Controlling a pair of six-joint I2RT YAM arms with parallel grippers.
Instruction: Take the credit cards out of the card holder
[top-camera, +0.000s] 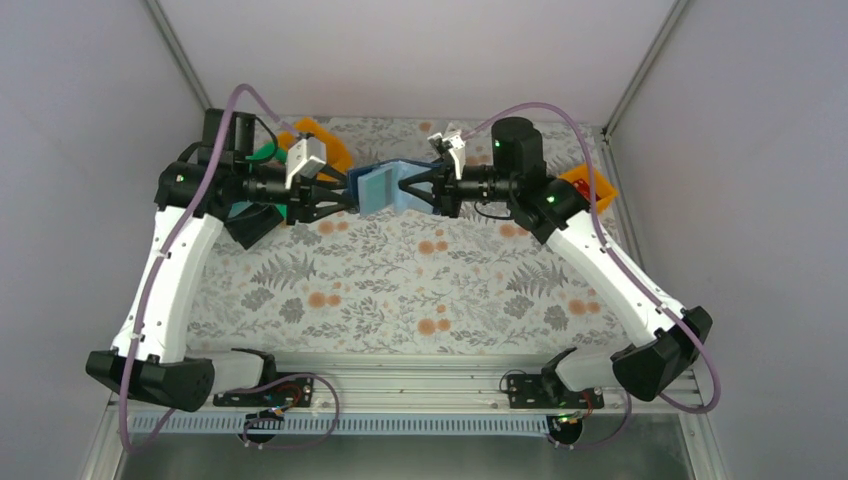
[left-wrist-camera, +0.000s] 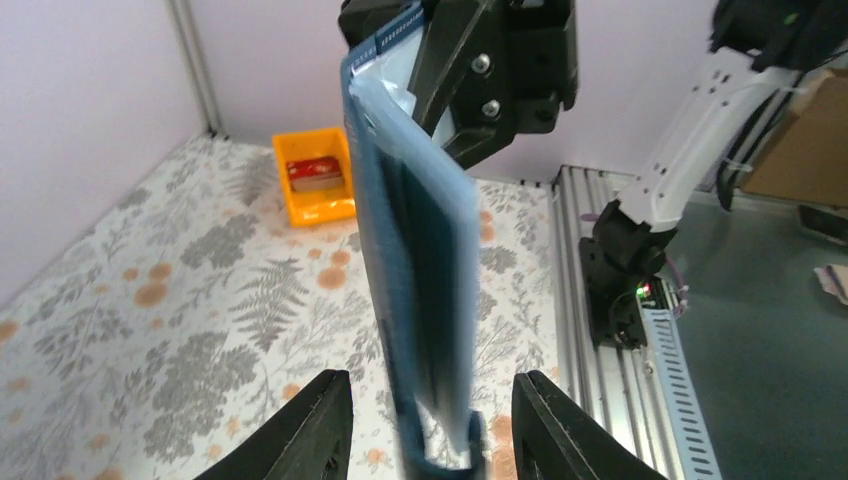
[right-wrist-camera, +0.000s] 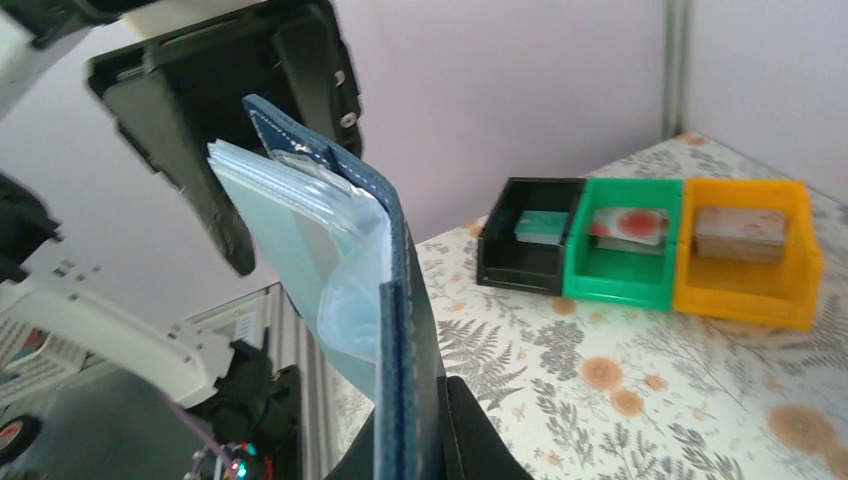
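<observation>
1. Pinched tight between the fingers of the right gripper (right-wrist-camera: 415, 445): the navy edge of the card holder (right-wrist-camera: 395, 300), open and upright in mid-air.
2. Spread apart on either side of the holder's other edge: the fingers of the left gripper (left-wrist-camera: 432, 425).
3. Below, the floral table (top-camera: 400, 290).
4. Beyond, in a row: black bin (right-wrist-camera: 500, 262), green bin (right-wrist-camera: 620, 280), orange bin (right-wrist-camera: 745, 290), a card in each; in the green one, a pale credit card (right-wrist-camera: 628, 225) with reddish blotches.
</observation>
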